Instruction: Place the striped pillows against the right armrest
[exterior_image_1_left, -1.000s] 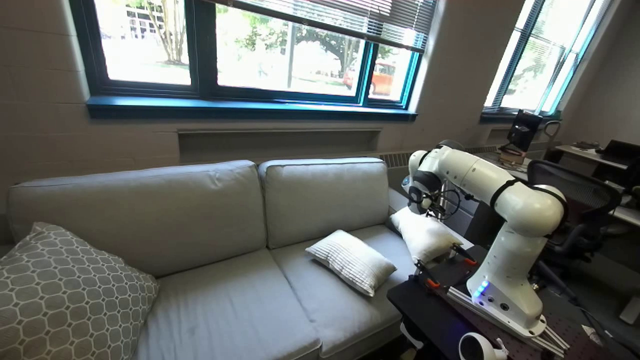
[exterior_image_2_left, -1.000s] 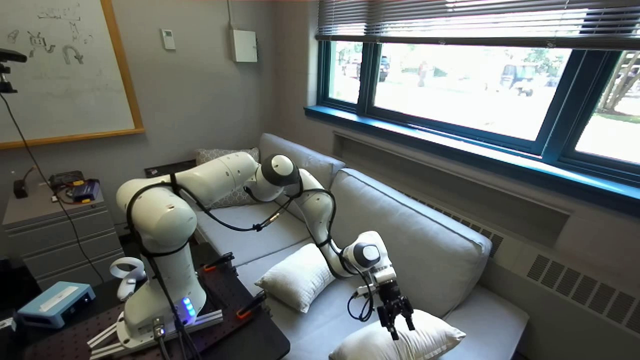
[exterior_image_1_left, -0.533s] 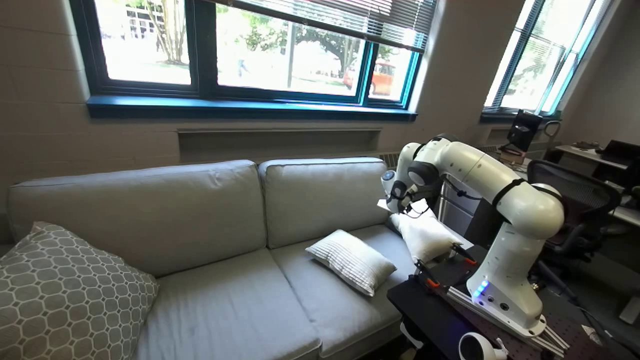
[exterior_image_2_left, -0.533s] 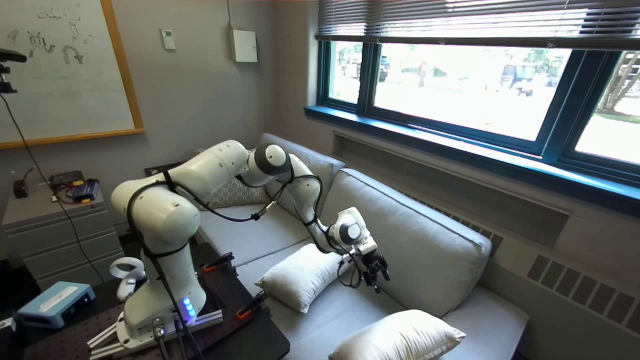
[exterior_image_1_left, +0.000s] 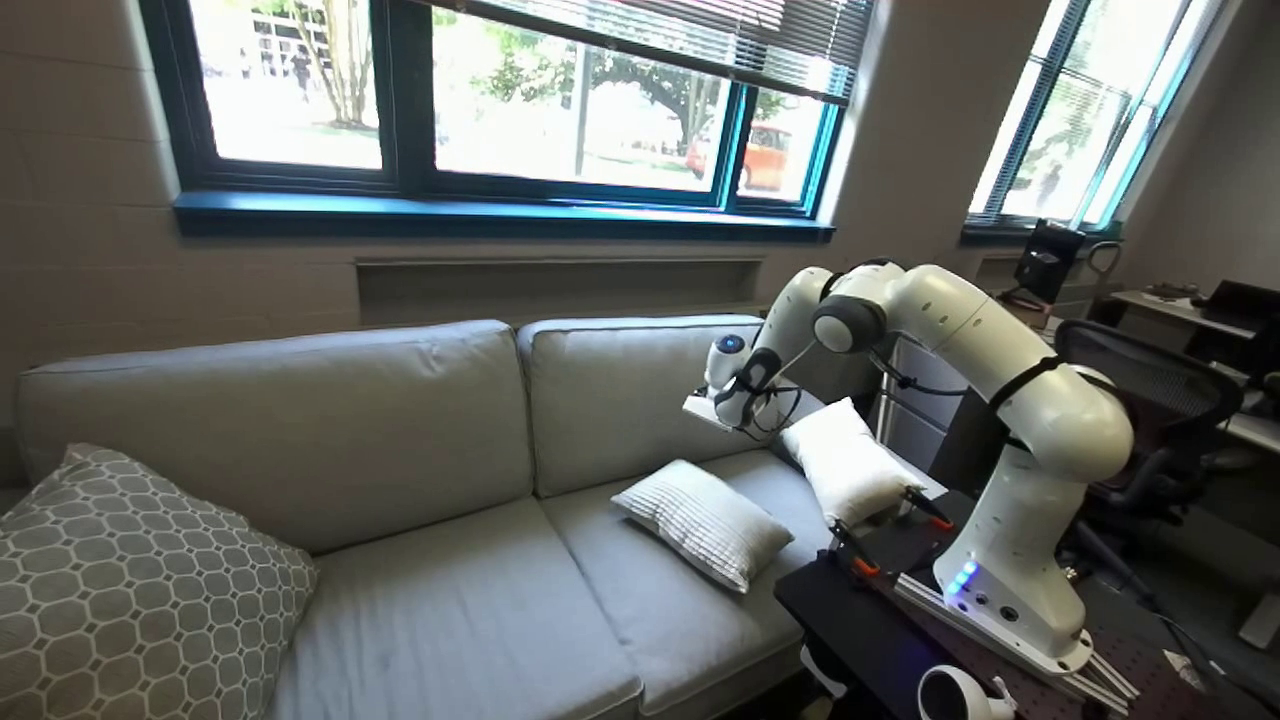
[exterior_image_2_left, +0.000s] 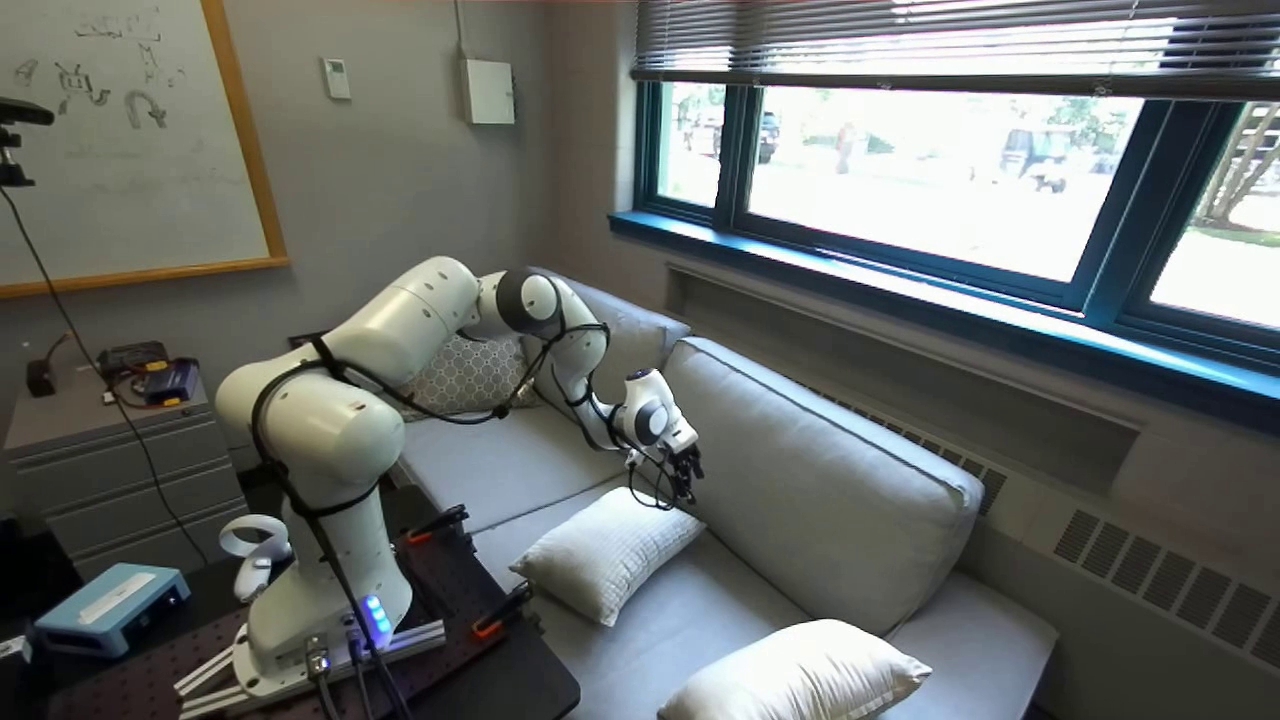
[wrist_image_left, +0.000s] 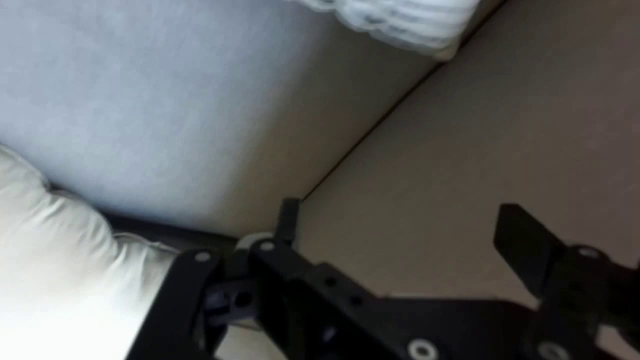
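While the pincer (wrist_image_left: 400, 215) hangs over the sofa (exterior_image_1_left: 440, 600) w/ jaws spread wide, one striped pillow (exterior_image_1_left: 705, 525) lies nearby. 2nd pillow (exterior_image_2_left: 800, 672) rests against R armrest (exterior_image_2_left: 985, 640).

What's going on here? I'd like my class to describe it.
A robot arm reaches over a sofa, holding nothing: its gripper hangs open near a back cushion. One white pillow lies by the armrest; a second pillow lies farther along the seat and will probably be moved there next.
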